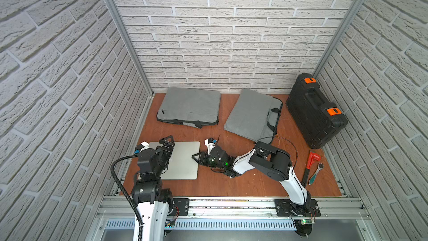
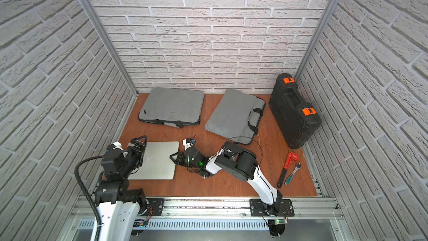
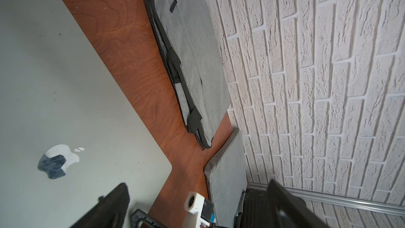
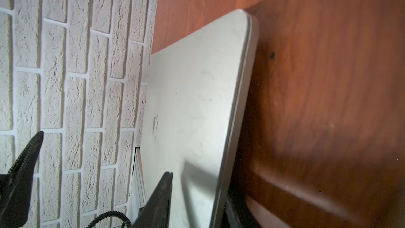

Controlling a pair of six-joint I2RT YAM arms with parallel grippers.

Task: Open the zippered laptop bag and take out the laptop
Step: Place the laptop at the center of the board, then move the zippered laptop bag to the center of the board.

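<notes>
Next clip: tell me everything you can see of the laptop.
The laptop is a thin silver slab, metal-looking, with rounded corners and an apple logo on its closed lid. It lies lid-up on the wooden table, front left. The open left gripper hangs over its left part; the right gripper meets its right edge, one finger over the lid; whether it grips is unclear.

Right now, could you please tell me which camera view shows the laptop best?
A top view: the laptop lies closed, much of its outline visible, its left side hidden by the left arm. The left wrist view shows its logo close, but the laptop is cropped; the right wrist view sees it obliquely along one edge.
</notes>
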